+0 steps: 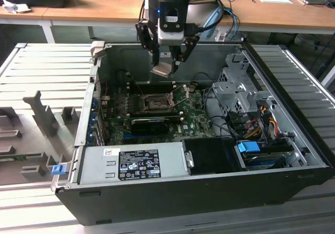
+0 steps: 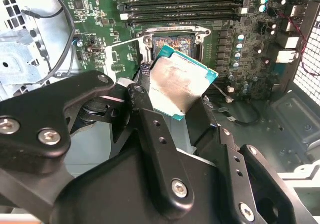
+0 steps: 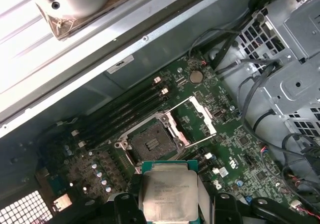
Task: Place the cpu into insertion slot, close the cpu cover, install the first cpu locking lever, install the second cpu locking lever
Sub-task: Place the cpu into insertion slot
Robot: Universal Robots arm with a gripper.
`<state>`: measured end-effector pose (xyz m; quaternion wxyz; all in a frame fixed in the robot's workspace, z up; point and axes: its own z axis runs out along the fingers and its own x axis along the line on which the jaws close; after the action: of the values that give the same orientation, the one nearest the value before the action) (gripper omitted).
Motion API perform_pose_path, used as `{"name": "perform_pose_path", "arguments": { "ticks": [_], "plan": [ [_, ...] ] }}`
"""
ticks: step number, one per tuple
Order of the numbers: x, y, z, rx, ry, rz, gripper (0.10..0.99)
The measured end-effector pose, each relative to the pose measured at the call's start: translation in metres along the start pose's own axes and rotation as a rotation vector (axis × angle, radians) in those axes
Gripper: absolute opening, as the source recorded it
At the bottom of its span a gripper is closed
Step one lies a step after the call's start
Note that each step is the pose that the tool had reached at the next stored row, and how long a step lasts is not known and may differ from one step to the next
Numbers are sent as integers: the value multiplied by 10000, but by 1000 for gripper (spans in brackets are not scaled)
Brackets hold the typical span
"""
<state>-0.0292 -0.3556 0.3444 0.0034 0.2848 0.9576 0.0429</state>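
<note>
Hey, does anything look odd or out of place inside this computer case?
The cpu, held in the pincer, hangs tilted rather than level near the empty insertion slot, and its top looks smeared.

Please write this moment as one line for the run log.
gripper: shut on cpu | cpu: in air above motherboard, not seated | insertion slot: empty | cpu cover: open

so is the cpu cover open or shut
Open: the cpu cover is flipped up beside the insertion slot, whose dark centre lies bare.

Bright even light, soft shadows, faint glare
</note>
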Motion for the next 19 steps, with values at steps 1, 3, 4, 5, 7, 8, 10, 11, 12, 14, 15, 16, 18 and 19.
{"name": "perform_pose_path", "arguments": {
  "ticks": [1, 3, 4, 5, 7, 8, 10, 11, 12, 14, 15, 16, 18, 19],
  "plan": [
    [0, 0, 1, 0, -3, 28, 525],
    [0, 0, 3, -1, -6, 67, 525],
    [0, 0, 4, -1, -8, 90, 525],
    [0, 0, 5, -2, -9, 109, 525],
    [0, -1, 6, -3, -13, 149, 525],
    [0, -1, 7, -3, -15, 173, 525],
    [0, -1, 8, -4, -20, 230, 525],
    [0, -1, 8, -4, -22, 258, 525],
    [0, -1, 8, -5, -25, 289, 525],
    [0, -1, 9, -6, -30, 350, 525],
    [0, -1, 9, -7, -32, 375, 525],
    [0, -1, 9, -7, -35, 415, 525],
    [0, -1, 10, -9, -41, 482, 525],
    [0, -1, 10, -9, -43, 505, 525]
  ]
}}
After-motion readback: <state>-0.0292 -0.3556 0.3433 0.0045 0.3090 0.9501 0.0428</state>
